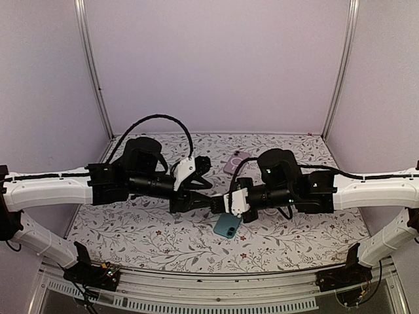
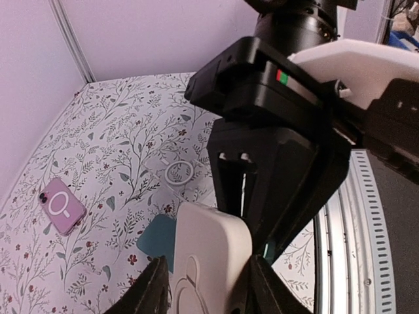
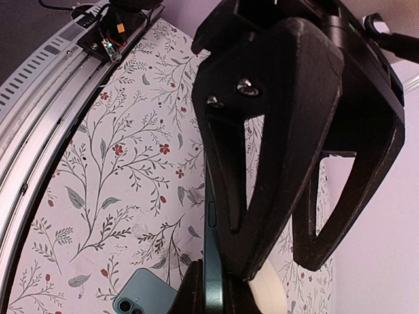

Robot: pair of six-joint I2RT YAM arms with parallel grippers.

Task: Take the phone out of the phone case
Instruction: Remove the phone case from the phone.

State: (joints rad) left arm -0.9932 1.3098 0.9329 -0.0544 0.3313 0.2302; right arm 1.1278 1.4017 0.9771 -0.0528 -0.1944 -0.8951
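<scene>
Both arms are the same build: white link shells, black joint housings, fat black cylindrical wrist motors. left arm [image 1: 46, 186] has 1 thick black cable [image 1: 157, 118] looping over its wrist. right arm [image 1: 376, 188] has a thinner one along the link. left pincer [image 3: 281, 265]: matte black, chunky rounded fingers, triangular cut-outs, 2 silver screws [image 3: 243, 84]. right pincer [image 2: 252, 216]: black block housing, small red/green marking [image 2: 282, 76], white shell behind.

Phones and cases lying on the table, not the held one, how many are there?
3. A pink one at the far side, a clear case with a ring nearer the middle, a teal phone at the near side. Others may be hidden.
</scene>
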